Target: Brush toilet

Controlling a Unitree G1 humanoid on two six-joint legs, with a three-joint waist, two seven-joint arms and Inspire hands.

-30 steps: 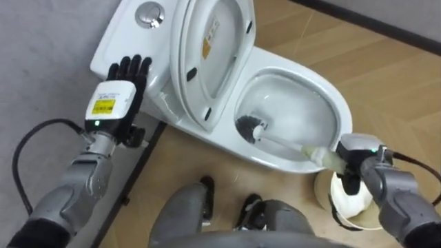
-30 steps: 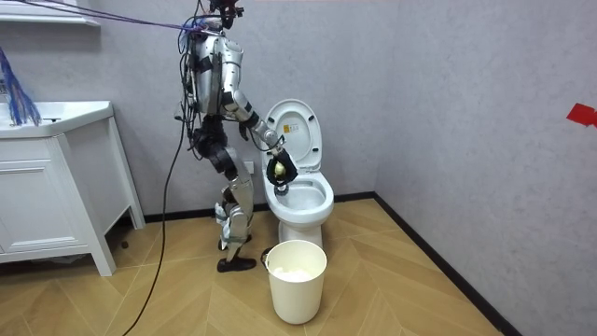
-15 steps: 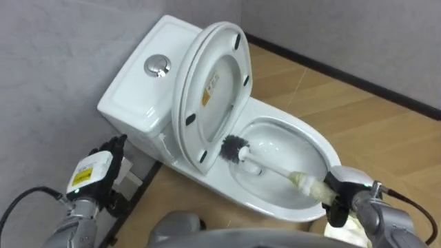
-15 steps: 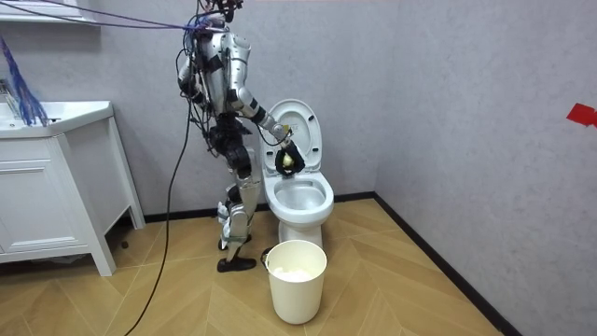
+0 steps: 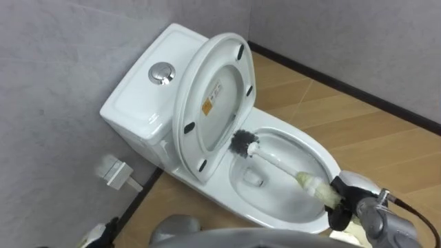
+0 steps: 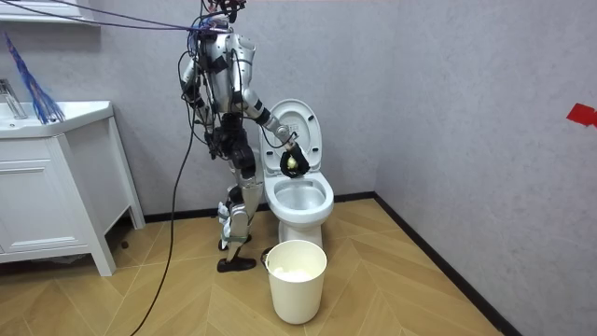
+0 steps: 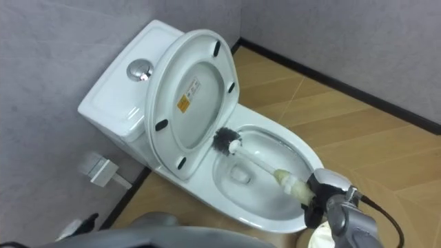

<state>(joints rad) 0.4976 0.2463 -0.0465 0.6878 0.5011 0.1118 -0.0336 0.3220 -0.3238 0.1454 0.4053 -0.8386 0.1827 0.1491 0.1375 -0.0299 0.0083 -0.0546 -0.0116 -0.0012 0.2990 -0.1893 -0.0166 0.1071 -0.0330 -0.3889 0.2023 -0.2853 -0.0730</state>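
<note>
Right hand (image 5: pixel 344 205) grips brush (image 5: pixel 279 162); bristles (image 5: pixel 242 142) beside raised seat (image 5: pixel 210 103).

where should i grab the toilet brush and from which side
Grip the brush by its thick pale handle end, coming from the front rim of the bowl, where the right hand closes round it. The thin shaft runs to the bristle head at the bowl's back, by the raised seat.
</note>
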